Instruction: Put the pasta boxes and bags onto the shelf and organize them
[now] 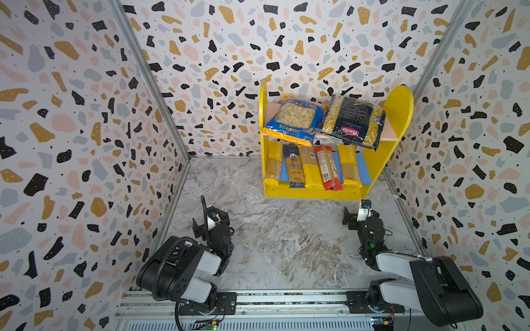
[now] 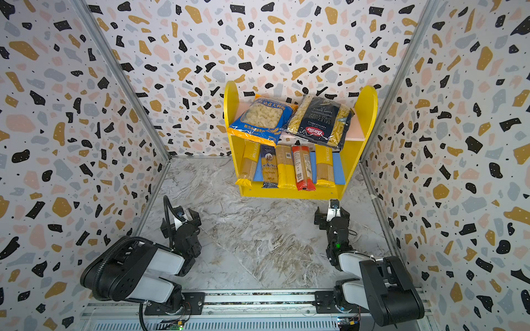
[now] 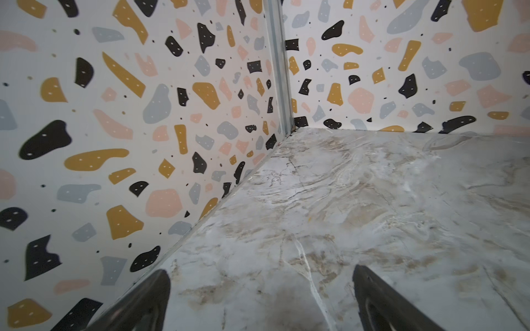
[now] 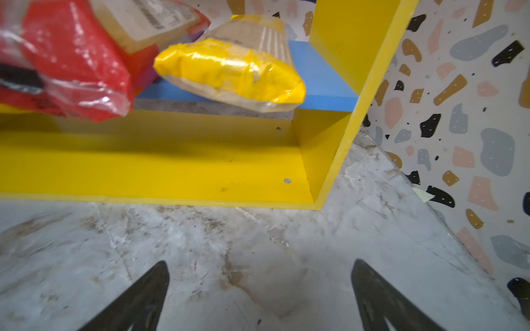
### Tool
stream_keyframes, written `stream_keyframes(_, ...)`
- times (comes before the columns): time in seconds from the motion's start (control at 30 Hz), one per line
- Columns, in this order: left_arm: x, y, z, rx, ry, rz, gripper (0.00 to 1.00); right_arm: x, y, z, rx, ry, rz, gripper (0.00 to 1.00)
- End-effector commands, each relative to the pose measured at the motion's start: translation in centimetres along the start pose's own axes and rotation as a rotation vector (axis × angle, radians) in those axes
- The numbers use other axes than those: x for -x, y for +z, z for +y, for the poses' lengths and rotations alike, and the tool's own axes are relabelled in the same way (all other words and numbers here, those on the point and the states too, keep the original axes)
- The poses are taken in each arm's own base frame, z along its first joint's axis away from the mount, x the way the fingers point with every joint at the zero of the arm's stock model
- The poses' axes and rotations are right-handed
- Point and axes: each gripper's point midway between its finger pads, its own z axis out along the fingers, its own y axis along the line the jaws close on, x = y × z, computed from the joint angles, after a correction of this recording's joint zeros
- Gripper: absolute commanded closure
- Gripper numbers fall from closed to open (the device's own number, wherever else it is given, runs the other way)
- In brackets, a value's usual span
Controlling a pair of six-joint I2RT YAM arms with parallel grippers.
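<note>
The shelf (image 1: 398, 106) (image 2: 367, 106) stands at the back right of the marble table. On its pink upper board lie a blue-orange orecchiette bag (image 1: 295, 120) (image 2: 262, 119) and a dark navy Barilla bag (image 1: 351, 123) (image 2: 318, 123). Several long spaghetti packs (image 1: 312, 169) (image 2: 286, 169) lie side by side on the blue lower board. My right gripper (image 1: 360, 213) (image 4: 261, 262) is open and empty, low in front of the shelf's right end, facing a red pack (image 4: 71, 57) and a yellow pack (image 4: 229, 71). My left gripper (image 1: 210, 219) (image 3: 260, 270) is open and empty, facing the back left corner.
Terrazzo-patterned walls (image 1: 86, 129) enclose the table on the left, back and right. A metal rail (image 1: 258, 299) carrying both arm bases runs along the front edge. Bare marble table top (image 1: 286, 235) lies between the two arms and in front of the shelf.
</note>
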Motion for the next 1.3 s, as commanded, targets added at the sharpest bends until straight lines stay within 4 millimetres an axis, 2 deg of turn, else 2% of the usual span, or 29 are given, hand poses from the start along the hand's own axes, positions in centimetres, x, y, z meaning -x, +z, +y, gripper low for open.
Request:
stream_keyframes(0.0, 2.0, 1.0, -0.5, -0.092, -0.119, -0.056, 0.00, 3.1, 0.4, -0.2, 0.009, 0.006, -0.118, 0.01)
stream_keyframes(0.13, 1.7, 2.1, -1.1, -0.078, -0.091, -0.042, 0.00, 3.2, 0.9, 0.2, 0.020, -0.036, -0.119, 0.01)
stream_keyframes(0.23, 1.5, 2.6, -1.3, -0.081, -0.089, -0.025, 0.00, 2.8, 0.1, 0.4, 0.038, -0.041, -0.184, 0.01)
stream_keyframes(0.4, 1.2, 3.4, -0.5, -0.055, -0.113, -0.003, 0.00, 1.9, 1.8, 0.8, 0.122, -0.028, -0.143, 0.01)
stream_keyframes(0.5, 1.3, 3.4, -0.4, -0.054, -0.114, -0.002, 0.00, 1.4, 1.9, 1.2, 0.141, -0.040, -0.118, 0.01)
stream_keyframes(0.57, 1.4, 3.4, -0.2, -0.044, -0.118, -0.006, 0.00, 1.0, 2.8, 1.5, 0.155, -0.052, -0.078, 0.01)
stream_keyframes(0.77, 1.4, 2.9, 0.4, -0.044, -0.140, -0.023, 0.01, 1.0, 2.7, 1.5, 0.157, -0.050, -0.081, 0.01)
stream_keyframes(0.83, 1.5, 3.1, -1.3, -0.129, -0.096, -0.023, 0.01, 1.1, 2.7, 1.5, 0.155, -0.052, -0.084, 0.01)
stream_keyframes(0.87, 1.5, 3.4, -3.0, -0.203, -0.045, -0.011, 0.00, 1.1, 2.6, 1.5, 0.153, -0.052, -0.085, 0.01)
stream_keyframes(1.07, 1.3, 3.8, -3.5, -0.238, -0.044, 0.008, 0.01, 1.2, 2.6, 1.4, 0.153, -0.046, -0.088, 0.01)
stream_keyframes(1.27, 1.5, 3.6, -3.1, -0.230, -0.054, -0.003, 0.00, 1.2, 2.6, 1.4, 0.153, -0.048, -0.086, 0.01)
